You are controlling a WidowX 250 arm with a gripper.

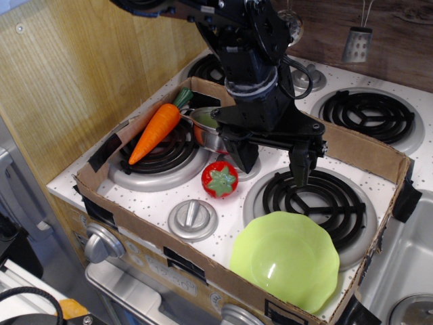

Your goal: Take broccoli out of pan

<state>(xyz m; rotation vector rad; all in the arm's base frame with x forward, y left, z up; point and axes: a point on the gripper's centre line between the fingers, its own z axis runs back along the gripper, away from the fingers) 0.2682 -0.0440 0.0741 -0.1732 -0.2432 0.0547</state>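
Observation:
The pan (pixel 205 135), a small shiny steel pot, stands in the middle of the stove top between the burners, its right side hidden behind my arm. A pale green patch inside it (pixel 203 120) looks like the broccoli, mostly hidden. My gripper (pixel 272 166) hangs just right of and in front of the pan, above the white stove top. Its black fingers (pixel 244 157) are spread wide apart with nothing between them.
An orange carrot (pixel 157 132) lies on the left burner. A red tomato (pixel 219 179) sits in front of the pan. A light-green scalloped plate (pixel 285 261) lies at the front right. A low cardboard wall (pixel 155 233) rings the stove top. A grey knob (pixel 193 218) sits at the front.

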